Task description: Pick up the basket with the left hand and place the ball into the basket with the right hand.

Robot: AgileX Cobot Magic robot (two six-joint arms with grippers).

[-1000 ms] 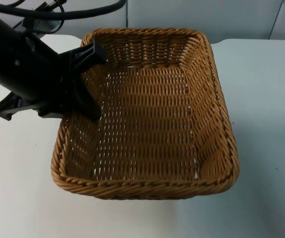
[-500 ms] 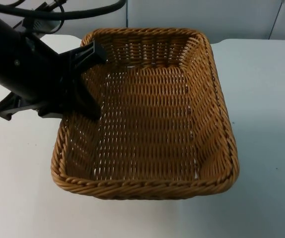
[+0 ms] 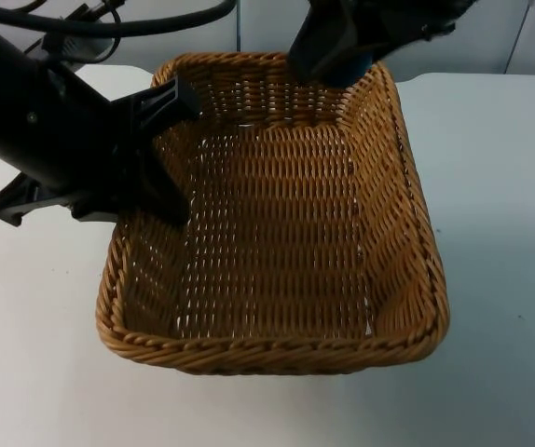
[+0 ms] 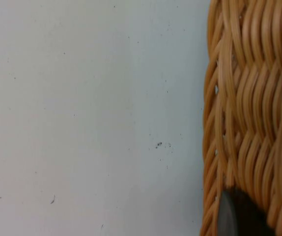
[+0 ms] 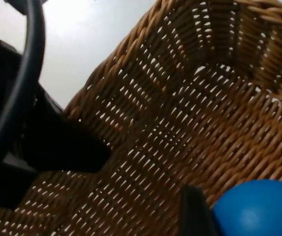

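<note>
At the left, the left gripper (image 3: 170, 154) is seen clamped over the left wall of the rectangular woven tan wicker basket (image 3: 277, 358), one finger inside and one outside, its fingers closed on the rim; in the left wrist view a black fingertip (image 4: 239, 216) lies against the basket's weave (image 4: 249, 98), with the white tabletop (image 4: 82, 98) beside it. The basket's interior is seen to hold nothing. At the far rim, toward the right, the right gripper (image 3: 337, 56) is positioned over the basket's back wall. In the right wrist view the round blue ball (image 5: 256, 209) is held beside a black finger (image 5: 195, 214), the fingers being closed about it, above the basket floor (image 5: 180, 123). The step in hand is judged to be the release of the ball. It is best done with the ball carried inward toward the middle of the floor and lowered near the weave before the fingers are parted, so that bouncing over the low walls is avoided, while the basket is kept level by the left gripper.
</note>
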